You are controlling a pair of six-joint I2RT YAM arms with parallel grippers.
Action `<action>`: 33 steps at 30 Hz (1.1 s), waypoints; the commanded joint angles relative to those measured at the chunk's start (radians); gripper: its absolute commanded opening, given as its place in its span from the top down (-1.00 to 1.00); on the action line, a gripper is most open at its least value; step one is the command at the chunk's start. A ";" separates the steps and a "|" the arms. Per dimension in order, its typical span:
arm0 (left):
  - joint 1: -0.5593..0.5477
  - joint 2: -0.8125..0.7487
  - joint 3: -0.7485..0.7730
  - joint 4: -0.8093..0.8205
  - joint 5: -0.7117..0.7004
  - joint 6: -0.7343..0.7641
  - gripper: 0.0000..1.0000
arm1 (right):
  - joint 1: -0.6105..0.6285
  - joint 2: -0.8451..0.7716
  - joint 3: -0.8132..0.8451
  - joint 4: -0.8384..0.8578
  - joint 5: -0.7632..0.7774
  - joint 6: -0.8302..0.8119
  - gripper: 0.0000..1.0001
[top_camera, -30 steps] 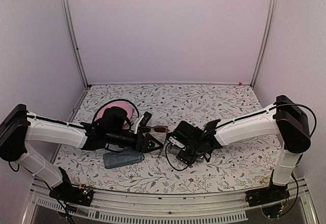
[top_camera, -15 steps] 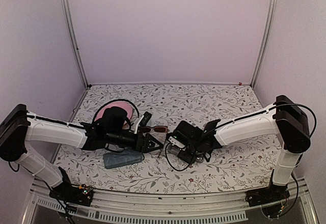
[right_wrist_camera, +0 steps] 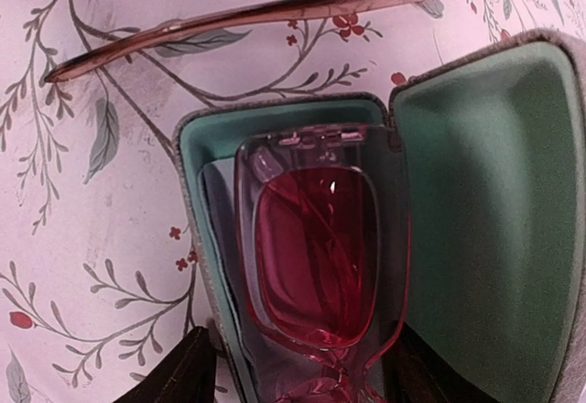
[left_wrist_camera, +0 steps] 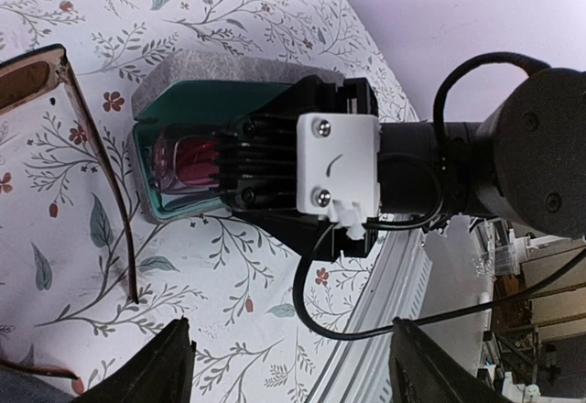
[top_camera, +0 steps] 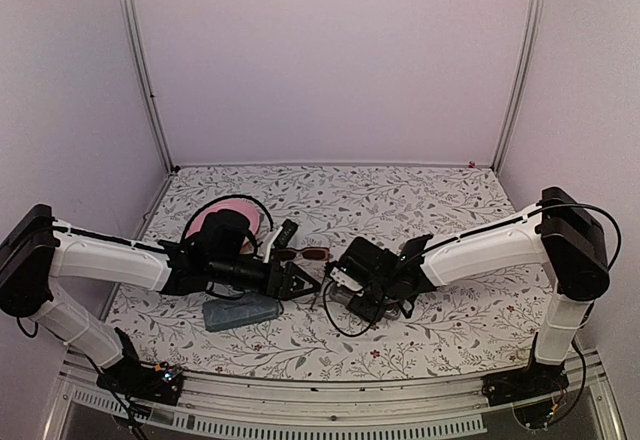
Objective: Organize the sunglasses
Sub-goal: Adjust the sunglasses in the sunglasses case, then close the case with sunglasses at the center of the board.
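The right pincer (right_wrist_camera: 298,371) hung over an open, green-lined case (right_wrist_camera: 485,192) near the middle of the flowered tabletop (top_camera: 400,200), with the pink-framed sunglasses (right_wrist_camera: 316,247) lying folded inside. The pair's long axis ran along the length of the case and straight toward the pincer. The jaws stood apart on either side of the frame, but the pictures did not settle whether they were pinching it or had let go.

The left pincer (left_wrist_camera: 291,330) faced the case from the other side, spread wide with nothing in its grasp.

The second pair, thin, dark-framed sunglasses (top_camera: 305,254) with brownish lenses, lay unfolded on the bare tabletop just beyond the two pincers. It was off to one side of the left pincer, which looked the nearer of the two. One temple (left_wrist_camera: 96,160) stretched beside the open case and ran roughly in line with the left arm's reach.

A closed blue-grey case (top_camera: 240,312) sat by the left arm. That made the left arm the likelier one to fetch the loose pair.
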 commanded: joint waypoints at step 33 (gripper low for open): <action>-0.156 0.119 0.069 0.054 -0.203 0.232 -0.36 | -0.274 -0.441 -0.130 0.045 -0.349 0.229 -0.41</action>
